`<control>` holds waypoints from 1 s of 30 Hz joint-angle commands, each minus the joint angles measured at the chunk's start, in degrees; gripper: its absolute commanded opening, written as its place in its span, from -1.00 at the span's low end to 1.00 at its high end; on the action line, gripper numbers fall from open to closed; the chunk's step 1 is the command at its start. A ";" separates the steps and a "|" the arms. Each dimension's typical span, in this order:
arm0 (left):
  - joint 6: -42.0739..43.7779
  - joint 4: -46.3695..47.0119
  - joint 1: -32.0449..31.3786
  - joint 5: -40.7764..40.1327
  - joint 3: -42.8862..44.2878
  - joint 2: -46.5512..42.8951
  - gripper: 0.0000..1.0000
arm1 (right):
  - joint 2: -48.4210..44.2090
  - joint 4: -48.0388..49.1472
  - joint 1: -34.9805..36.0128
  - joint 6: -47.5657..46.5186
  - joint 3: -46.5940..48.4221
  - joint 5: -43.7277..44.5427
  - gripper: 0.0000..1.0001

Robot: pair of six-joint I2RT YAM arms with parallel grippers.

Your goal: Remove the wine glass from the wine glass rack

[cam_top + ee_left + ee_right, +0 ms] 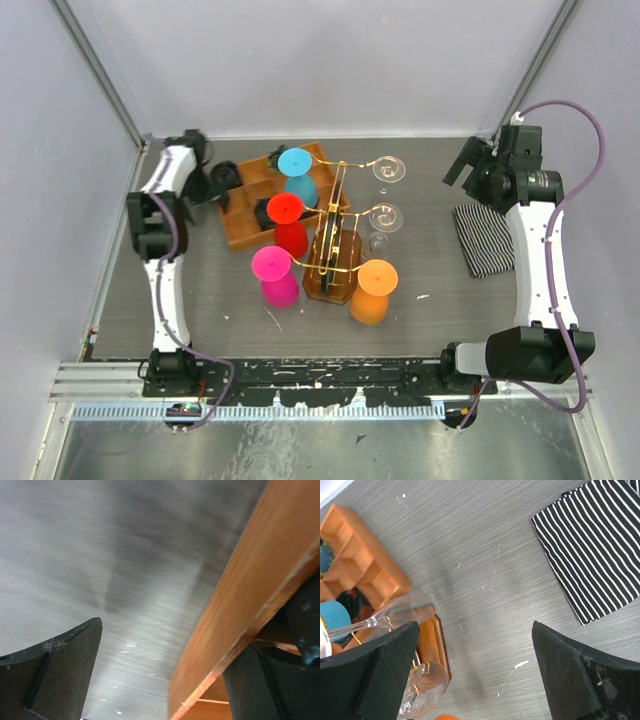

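The wine glass rack, gold wire with a black arch on a brown base, stands mid-table. Hanging on it bowl-down are blue, red, pink and orange wine glasses and two clear ones. My right gripper is open and empty, right of the rack and apart from it. Its wrist view shows the clear glasses and the rack base at the left. My left gripper is open, with one wall of the tray between its fingers.
A flat wooden tray with compartments lies left of the rack, and also shows in the right wrist view. A folded black-and-white striped cloth lies on the right of the table. White walls close in the table.
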 commanded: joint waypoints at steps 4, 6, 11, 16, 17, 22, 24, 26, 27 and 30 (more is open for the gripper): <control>-6.13 7.60 15.14 -4.14 -15.84 -13.29 0.99 | -3.46 3.49 0.49 -0.81 -3.02 -2.43 1.00; -6.09 9.02 15.05 -2.16 -17.01 -14.69 0.98 | -4.37 4.01 0.58 -0.86 -4.11 -2.29 1.00; -5.76 13.72 12.81 2.11 -19.66 -20.00 0.97 | -6.35 3.80 0.59 -1.12 -5.90 -1.80 1.00; -5.69 17.04 9.36 2.53 -19.18 -26.50 0.98 | -7.62 2.15 0.58 -1.42 -5.54 -0.96 1.00; -5.65 16.46 8.56 2.19 -18.24 -26.92 0.97 | -8.01 2.00 0.59 -1.43 -5.58 -0.86 1.00; -2.17 13.91 2.54 1.32 -12.07 -25.09 0.97 | -9.65 2.19 0.59 -1.52 -6.09 -0.78 1.00; -0.75 10.36 0.12 0.15 -6.23 -21.22 0.97 | -9.84 2.15 0.59 -1.52 -6.17 -1.06 1.00; 0.34 4.82 -1.65 0.14 2.80 -15.85 0.97 | -9.95 1.86 0.64 -1.61 -6.04 -1.36 1.00; 0.70 1.42 -2.36 -0.21 6.94 -12.02 0.97 | -10.04 1.80 0.60 -1.61 -6.08 -1.50 1.00; 2.65 -4.32 -4.09 -1.41 15.55 -5.83 0.98 | -10.65 1.96 0.59 -1.86 -6.65 -1.91 1.00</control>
